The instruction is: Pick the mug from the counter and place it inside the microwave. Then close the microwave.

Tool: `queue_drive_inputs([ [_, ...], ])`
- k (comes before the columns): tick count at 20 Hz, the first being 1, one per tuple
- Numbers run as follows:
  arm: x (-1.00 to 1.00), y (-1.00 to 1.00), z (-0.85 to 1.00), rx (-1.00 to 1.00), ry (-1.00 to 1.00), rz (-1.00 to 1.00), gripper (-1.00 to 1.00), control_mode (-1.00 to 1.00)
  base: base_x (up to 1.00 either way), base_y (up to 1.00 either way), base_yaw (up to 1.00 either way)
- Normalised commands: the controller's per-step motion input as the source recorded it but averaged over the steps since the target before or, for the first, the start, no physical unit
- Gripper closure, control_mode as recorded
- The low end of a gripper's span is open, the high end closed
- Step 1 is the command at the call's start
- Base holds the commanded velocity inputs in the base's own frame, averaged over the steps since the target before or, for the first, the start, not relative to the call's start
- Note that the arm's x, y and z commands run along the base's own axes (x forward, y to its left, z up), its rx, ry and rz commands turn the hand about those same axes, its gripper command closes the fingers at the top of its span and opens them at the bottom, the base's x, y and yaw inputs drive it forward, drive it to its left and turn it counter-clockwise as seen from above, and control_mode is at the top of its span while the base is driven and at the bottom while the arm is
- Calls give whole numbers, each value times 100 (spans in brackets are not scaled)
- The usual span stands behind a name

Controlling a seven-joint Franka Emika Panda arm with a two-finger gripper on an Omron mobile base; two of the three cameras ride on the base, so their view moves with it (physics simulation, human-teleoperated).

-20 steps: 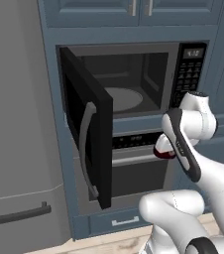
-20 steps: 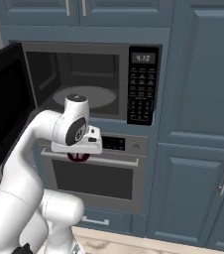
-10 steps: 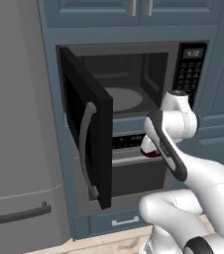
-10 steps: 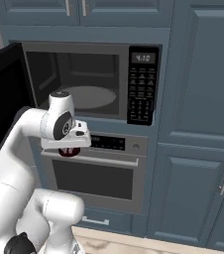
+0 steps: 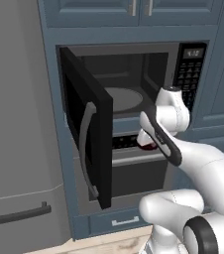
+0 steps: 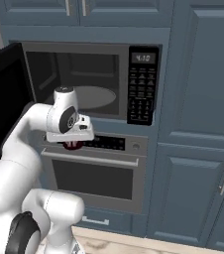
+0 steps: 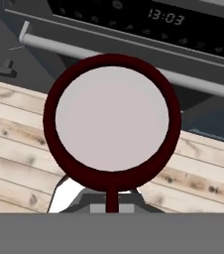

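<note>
The mug (image 7: 111, 119), dark red outside and white inside, hangs upright under my gripper (image 6: 72, 141), which is shut on it by its handle side. In the left base view the mug (image 5: 144, 144) is in front of the oven's control strip, just below the microwave's (image 5: 189, 74) open cavity. The microwave door (image 5: 86, 134) stands swung out to the left, and the glass turntable (image 6: 91, 96) inside is bare. My gripper (image 5: 146, 139) is below and slightly in front of the cavity's lower edge. The counter is out of view.
An oven (image 6: 99, 173) with a horizontal steel handle (image 7: 134, 54) sits directly under the microwave. A grey fridge (image 5: 15, 124) stands to the left of the open door. Blue cabinet fronts (image 6: 198, 124) fill the right side. Wooden floor (image 7: 15, 149) lies below.
The arm has carried the mug leftward and slightly up along the oven front, closer to the microwave opening. The door has not moved.
</note>
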Motion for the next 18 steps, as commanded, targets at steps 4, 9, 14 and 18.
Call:
queue_drive_inputs([
  [4,13,0,0,0,-3,-6,100,-100,0,0,0],
  [9,17,0,3,0,-1,-3,100,-100,0,0,0],
  [14,23,0,16,1,-6,-4,100,-100,0,0,0],
  [18,19,8,23,4,-11,-7,100,-100,0,0,0],
])
